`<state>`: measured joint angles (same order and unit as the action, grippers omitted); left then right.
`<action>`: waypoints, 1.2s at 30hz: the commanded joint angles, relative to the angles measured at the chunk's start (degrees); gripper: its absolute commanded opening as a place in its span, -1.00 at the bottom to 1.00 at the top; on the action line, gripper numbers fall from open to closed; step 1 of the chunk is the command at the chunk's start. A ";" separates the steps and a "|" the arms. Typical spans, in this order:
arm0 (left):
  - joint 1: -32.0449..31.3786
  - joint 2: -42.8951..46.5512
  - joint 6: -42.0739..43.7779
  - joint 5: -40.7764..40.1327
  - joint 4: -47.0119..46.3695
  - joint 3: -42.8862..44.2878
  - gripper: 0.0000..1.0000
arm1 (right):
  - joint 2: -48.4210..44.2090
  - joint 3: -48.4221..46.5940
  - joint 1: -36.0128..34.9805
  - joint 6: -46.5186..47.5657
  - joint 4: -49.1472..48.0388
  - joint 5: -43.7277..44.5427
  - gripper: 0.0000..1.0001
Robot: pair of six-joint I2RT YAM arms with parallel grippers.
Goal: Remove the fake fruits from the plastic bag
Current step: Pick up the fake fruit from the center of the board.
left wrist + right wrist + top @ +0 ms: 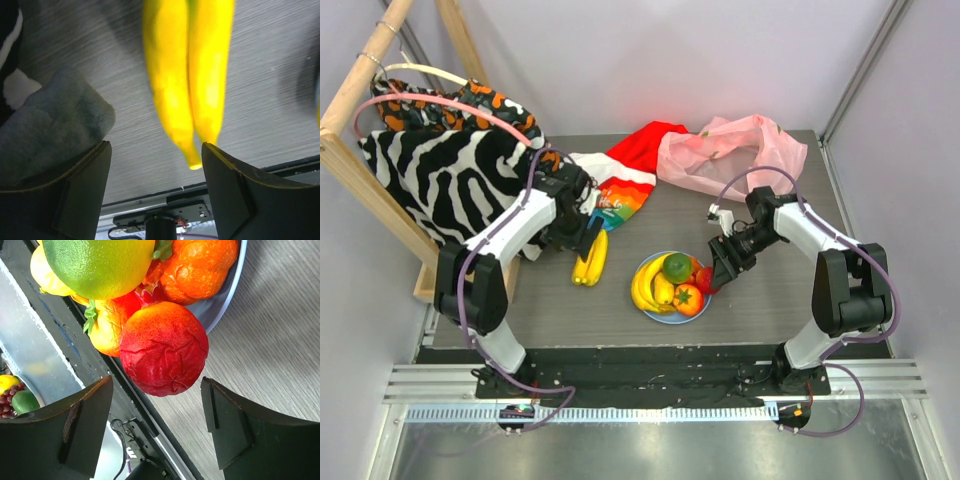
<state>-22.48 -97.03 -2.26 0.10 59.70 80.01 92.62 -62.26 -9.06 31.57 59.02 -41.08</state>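
- Yellow plastic banana bunch (187,75) lies just beyond your left gripper (155,150), its fingers spread and empty.
- Your right gripper (156,385) gapes, with the wrinkled red round fruit (164,347) just ahead.
- The pink crinkly plastic bag (730,150) lies well beyond both.

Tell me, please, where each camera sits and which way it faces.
Top external: above, behind the robot, looking down at the table; both arms show.
Left wrist: on left arm, facing the loose banana bunch; open jaws show.
Right wrist: on right arm, facing the red fruit; open jaws show.
Top and right wrist share the plate.
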 commanded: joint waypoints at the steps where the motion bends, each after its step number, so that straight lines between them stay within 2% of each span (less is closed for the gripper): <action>1: 5.24 -0.26 2.00 5.50 -0.20 -1.43 0.51 | -1.83 -2.25 -0.26 0.68 0.92 -1.55 0.58; 3: 7.80 -1.83 1.21 12.52 -0.20 -2.05 0.49 | -1.65 -2.43 -0.26 0.86 1.09 -1.46 0.58; 6: 8.15 -3.42 -0.19 16.85 -2.38 -3.27 0.49 | -1.30 -2.69 -0.26 1.04 1.18 -1.37 0.59; 13: 8.07 -9.39 -3.36 19.41 -6.70 -4.51 0.35 | -0.86 -3.57 -0.26 0.95 1.44 -1.55 0.59; 16: 7.98 -10.80 -4.50 20.55 -8.28 -4.95 0.09 | -0.95 -3.66 -0.34 1.30 1.71 -1.37 0.59; 17: 8.06 -11.33 -4.85 20.99 -8.55 -4.86 -0.10 | -0.95 -3.57 -0.26 1.30 1.79 -1.37 0.58; 19: 7.89 -11.77 -5.73 21.17 -9.43 -4.86 -0.26 | -0.86 -3.40 -0.26 1.21 1.80 -1.46 0.59; 20: 7.80 -12.04 -5.74 21.26 -9.60 -4.77 -0.66 | -0.86 -3.31 -0.34 1.12 1.71 -1.55 0.59; 23: 7.19 -12.04 -5.82 20.65 -9.08 -4.42 -1.00 | -0.77 -3.39 -0.26 1.04 1.62 -1.63 0.58; 26: 5.26 -9.76 -4.86 17.41 -7.16 -2.32 -1.00 | -0.95 -3.66 -0.34 1.04 1.62 -1.37 0.58; 27: 4.12 -7.93 -3.90 13.74 -6.45 -1.62 -1.00 | -1.04 -3.66 -0.34 1.04 1.53 -1.37 0.58; 29: -0.44 -5.72 -1.18 9.68 -3.56 1.45 -1.00 | -1.12 -3.57 -0.26 0.95 1.44 -1.02 0.58; 31: -5.61 -4.13 0.06 2.38 -0.74 4.97 -1.00 | -1.12 -3.66 -0.26 0.95 1.36 -0.67 0.58; 34: -10.98 -3.34 -0.46 -6.13 3.66 11.47 -1.00 | -1.12 -3.66 -0.26 0.42 0.92 -0.49 0.58; 36: -13.28 -3.34 -0.64 -8.00 6.56 15.24 -1.00 | -0.95 -3.66 -0.26 0.24 0.48 -0.49 0.58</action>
<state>-31.00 -104.75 -4.21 2.79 59.42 88.01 92.62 -64.10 -9.06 31.73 60.03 -41.23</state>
